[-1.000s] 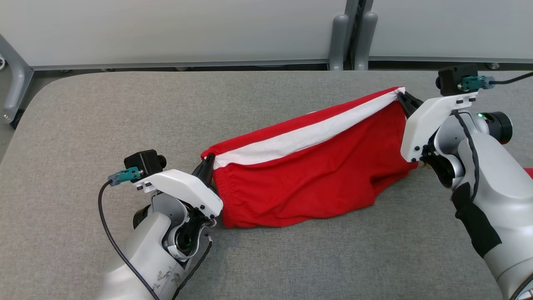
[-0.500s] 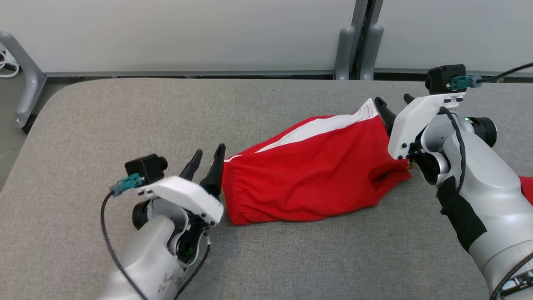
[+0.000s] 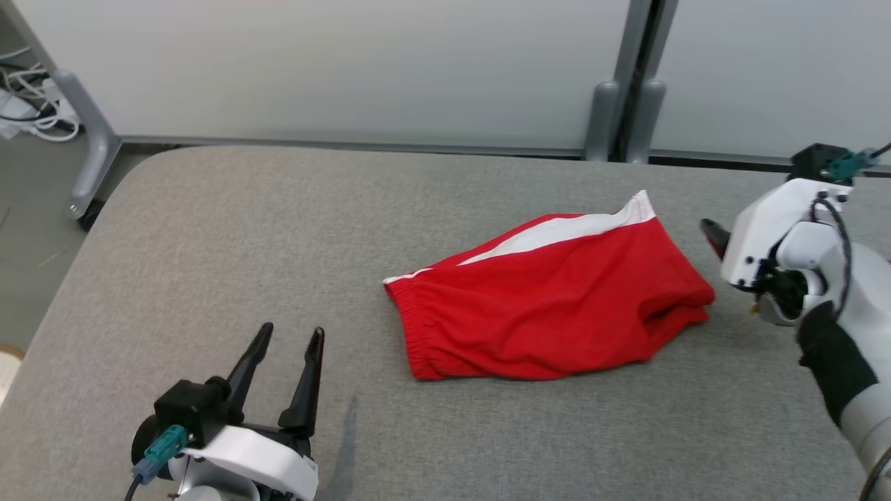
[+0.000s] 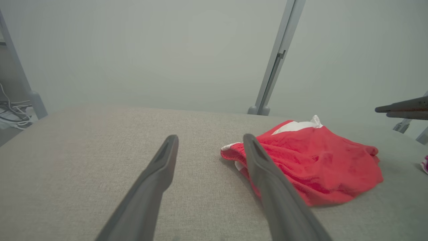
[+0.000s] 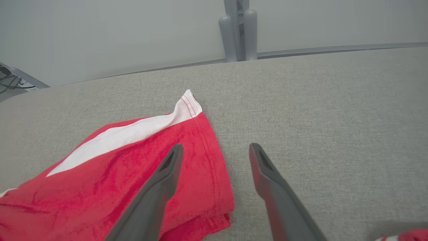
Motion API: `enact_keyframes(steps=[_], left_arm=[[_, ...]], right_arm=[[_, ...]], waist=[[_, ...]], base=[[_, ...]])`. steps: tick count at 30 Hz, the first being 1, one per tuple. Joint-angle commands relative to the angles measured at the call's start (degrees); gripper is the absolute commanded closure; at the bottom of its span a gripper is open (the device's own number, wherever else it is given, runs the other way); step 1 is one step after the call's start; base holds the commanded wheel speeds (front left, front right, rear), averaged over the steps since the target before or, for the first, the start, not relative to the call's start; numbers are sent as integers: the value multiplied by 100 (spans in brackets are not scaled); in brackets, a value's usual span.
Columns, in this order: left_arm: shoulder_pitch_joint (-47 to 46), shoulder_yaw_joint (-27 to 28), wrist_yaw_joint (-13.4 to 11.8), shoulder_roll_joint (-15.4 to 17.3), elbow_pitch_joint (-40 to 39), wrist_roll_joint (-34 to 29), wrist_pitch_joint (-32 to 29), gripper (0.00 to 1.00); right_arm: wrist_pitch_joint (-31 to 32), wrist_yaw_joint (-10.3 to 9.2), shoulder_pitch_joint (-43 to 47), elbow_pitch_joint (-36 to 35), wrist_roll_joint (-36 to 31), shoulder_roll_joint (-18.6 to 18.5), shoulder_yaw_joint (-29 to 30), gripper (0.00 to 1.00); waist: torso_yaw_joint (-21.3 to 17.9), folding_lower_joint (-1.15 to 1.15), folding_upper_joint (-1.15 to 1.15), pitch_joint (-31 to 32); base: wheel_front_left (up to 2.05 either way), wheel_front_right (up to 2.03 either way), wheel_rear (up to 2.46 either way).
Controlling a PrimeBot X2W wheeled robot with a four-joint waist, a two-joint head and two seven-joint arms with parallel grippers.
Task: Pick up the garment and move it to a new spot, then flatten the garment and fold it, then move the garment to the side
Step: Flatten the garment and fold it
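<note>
Grey woven tabletop point(image 3: 243, 229), left gripper point(image 3: 292, 331) at lower left, slim dark fingers spread wide and empty, crumpled red shorts point(image 3: 550, 313) with white side stripe laid mid-surface, right gripper point(image 5: 215, 147) likewise parted, empty, near the leg hem

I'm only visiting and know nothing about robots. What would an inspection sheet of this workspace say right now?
Surface: grey fabric-covered table, no stains seen.
Job's things: red garment with a white stripe, lying rumpled near the middle, held by nothing.
Clutter: scrap of another red-and-white cloth near the right arm; too little shows to tell what it is.
Grippers: left gripper has its fingers open, apart from the garment; right gripper has its fingers open, at the garment's striped end, not gripping.
Cables: loose white cables on the floor beyond the table's far left corner.
Surroundings: pale wall panels with grey posts behind the table.
</note>
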State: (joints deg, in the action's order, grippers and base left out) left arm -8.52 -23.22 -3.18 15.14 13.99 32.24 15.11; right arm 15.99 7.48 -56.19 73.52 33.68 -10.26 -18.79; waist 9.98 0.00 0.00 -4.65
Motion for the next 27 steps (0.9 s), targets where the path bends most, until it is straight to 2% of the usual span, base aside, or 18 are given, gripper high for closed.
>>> enact_keyframes(steps=[1, 6, 16, 18, 21, 27], left_arm=[[14, -10, -49, 29, -84, -41, -5, 0], [223, -131, -166, 243, -352, -206, -263, 0], [433, 240, -537, 548, -891, -37, -498, 0], [490, 238, -530, 579, -956, -14, -544, 0], [558, 212, -506, 547, -1055, 68, -585, 0], [450, 91, -435, 374, -1148, 184, -647, 0]], right_arm=[[5, 4, -11, 36, -52, -94, 70, 0], [176, 4, 238, 48, -430, -393, 537, 0], [770, 3, 534, 42, -1327, -363, 1473, 0], [907, 2, 628, 52, -1556, -368, 1682, 0], [758, 3, 666, 47, -1919, -400, 2076, 0], [714, 3, 1054, 82, -2347, -184, 3103, 0]], waist=[[145, 0, 0, -122], [523, 0, 0, -361], [867, 0, 0, -526], [902, 0, 0, -486], [944, 0, 0, -466], [1104, 0, 0, -489]], base=[[0, 0, 0], [0, 0, 0], [0, 0, 0], [0, 0, 0], [0, 0, 0], [0, 0, 0]])
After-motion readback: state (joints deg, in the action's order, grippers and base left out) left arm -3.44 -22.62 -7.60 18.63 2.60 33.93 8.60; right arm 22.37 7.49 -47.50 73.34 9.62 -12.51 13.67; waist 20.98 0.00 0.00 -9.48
